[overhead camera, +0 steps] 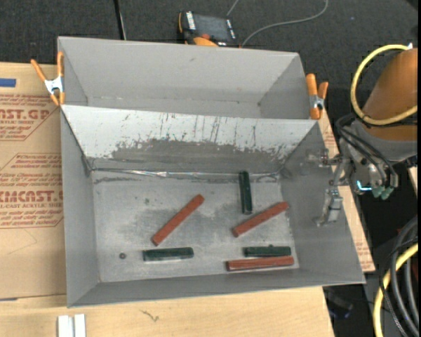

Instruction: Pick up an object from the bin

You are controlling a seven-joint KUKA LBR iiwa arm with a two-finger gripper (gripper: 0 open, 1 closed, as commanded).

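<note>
My gripper (330, 202) hangs over the bin's right sloping wall, above and to the right of the things on the floor, and nothing shows in it. Nearest to it lies a red-brown bar (260, 219), slanted, right of the floor's middle. Below that a short dark green bar (267, 251) lies flat, with another red-brown bar (260, 263) just in front of it by the near wall.
An upright dark green bar (245, 192) lies near the back of the floor. A long red-brown bar (177, 219) lies slanted at the middle left, with a dark green bar (168, 254) below it. The bin's walls slope steeply inward.
</note>
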